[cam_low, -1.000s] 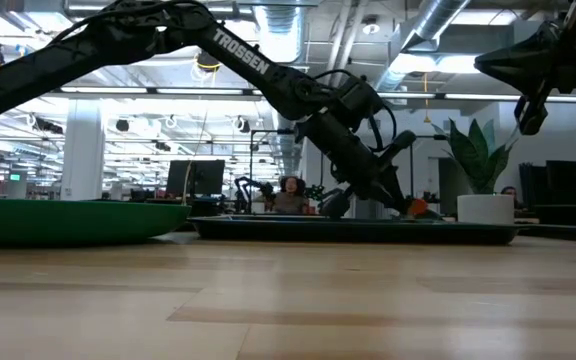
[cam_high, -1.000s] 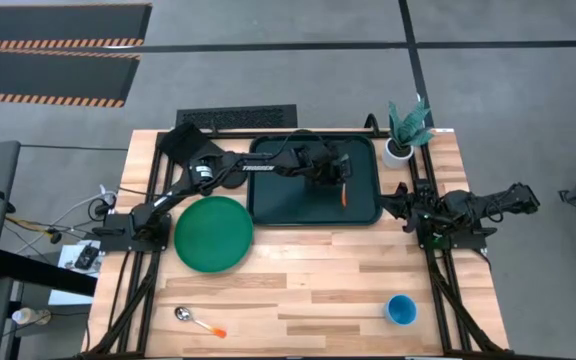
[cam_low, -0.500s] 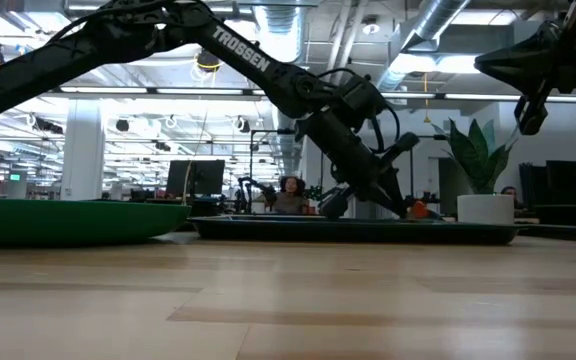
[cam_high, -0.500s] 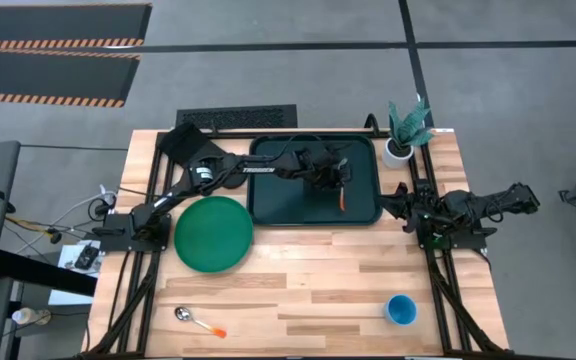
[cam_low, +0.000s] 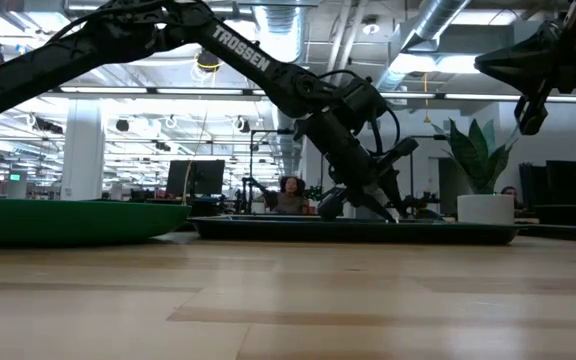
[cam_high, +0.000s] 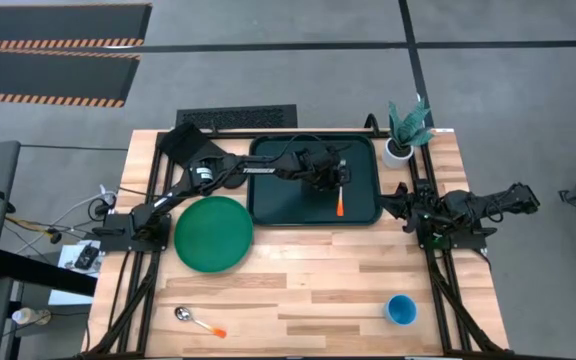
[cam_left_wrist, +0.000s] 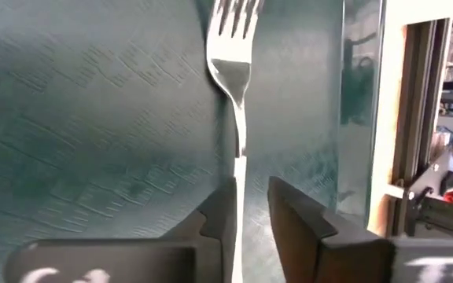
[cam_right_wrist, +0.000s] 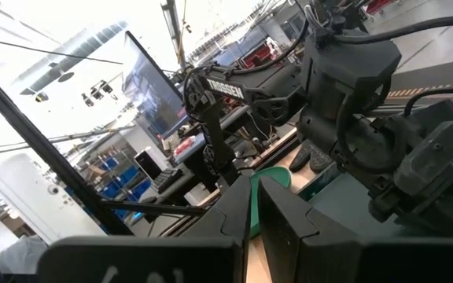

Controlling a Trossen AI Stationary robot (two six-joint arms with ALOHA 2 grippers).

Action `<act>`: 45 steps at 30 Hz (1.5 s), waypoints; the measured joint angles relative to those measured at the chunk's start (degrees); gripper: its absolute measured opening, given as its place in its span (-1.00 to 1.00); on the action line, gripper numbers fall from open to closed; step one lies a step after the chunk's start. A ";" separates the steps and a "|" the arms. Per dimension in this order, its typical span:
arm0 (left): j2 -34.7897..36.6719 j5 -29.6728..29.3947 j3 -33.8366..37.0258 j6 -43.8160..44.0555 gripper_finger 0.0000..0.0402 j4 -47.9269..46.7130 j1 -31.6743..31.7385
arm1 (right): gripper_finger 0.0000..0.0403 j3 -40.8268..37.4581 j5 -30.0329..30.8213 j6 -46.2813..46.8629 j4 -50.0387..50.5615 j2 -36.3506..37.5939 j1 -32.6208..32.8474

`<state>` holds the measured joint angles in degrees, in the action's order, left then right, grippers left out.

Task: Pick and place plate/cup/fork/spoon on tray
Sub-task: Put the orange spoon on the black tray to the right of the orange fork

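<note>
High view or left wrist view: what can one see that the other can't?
Only the high view shows the plate, spoon and cup on the wooden table, plus the right gripper waiting by the plant. Only the left wrist view shows the fork's silver tines. Both show the fork lying on the tray at the left gripper.

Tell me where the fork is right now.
In the high view the fork lies on the tray, toward its right side, handle pointing at the table's near edge, with the left gripper at its handle.

right fingers (cam_right_wrist: 234,216) near-closed, green plate (cam_right_wrist: 272,179) beyond
</note>
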<state>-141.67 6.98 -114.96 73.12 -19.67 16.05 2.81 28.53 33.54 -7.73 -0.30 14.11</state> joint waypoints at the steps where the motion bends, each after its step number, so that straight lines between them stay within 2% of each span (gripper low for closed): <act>1: 0.00 -0.14 0.00 -0.07 -0.64 -0.01 0.00 | -0.74 0.00 0.00 -0.04 0.00 0.00 0.00; 5: 0.00 1.30 0.00 -2.88 -0.53 0.24 0.12 | -0.74 0.00 0.00 -0.11 0.00 0.00 0.00; 11: 3.25 16.25 0.00 -14.40 -0.49 -0.90 1.52 | -0.74 0.00 -0.02 -0.11 0.08 -0.02 0.00; 13: 6.88 17.70 0.00 -19.61 -0.50 -4.90 1.19 | -0.74 0.00 0.00 -0.11 0.22 0.00 0.00; 17: 16.59 15.41 -0.09 -33.92 -0.52 -19.53 -1.97 | -0.74 0.00 -0.02 -0.09 0.52 0.00 0.00; 20: 23.72 7.33 -0.11 -39.99 -0.53 -32.71 -6.08 | -0.74 0.00 -0.03 0.10 0.92 -0.02 0.00; 22: 27.86 0.61 -0.11 -39.50 -0.53 -40.23 -9.64 | -0.74 0.00 -0.04 1.20 1.05 0.00 0.00; 26: 34.29 -13.93 -0.11 -27.27 -0.50 -54.11 -19.42 | -0.74 0.00 -0.04 4.25 2.13 0.00 0.00; 29: 36.79 -19.80 -0.11 -11.63 -0.40 -64.48 -26.70 | -0.74 -0.02 -0.04 6.20 3.46 -0.04 0.00; 32: 37.22 -19.72 -0.03 6.40 -0.25 -70.93 -33.69 | -0.74 -0.02 -0.05 8.26 4.43 -0.06 0.00; 38: 36.28 -18.03 2.58 34.92 0.07 -69.32 -46.23 | -0.74 -0.02 -0.04 8.66 5.55 -0.04 0.00; 45: 34.60 -13.66 9.86 62.86 0.18 -65.91 -56.88 | -0.74 -0.02 -0.04 8.62 6.27 -0.07 0.00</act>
<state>-107.07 -6.68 -105.09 135.98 -85.58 -40.82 2.79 28.49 42.16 -1.46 -0.36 14.11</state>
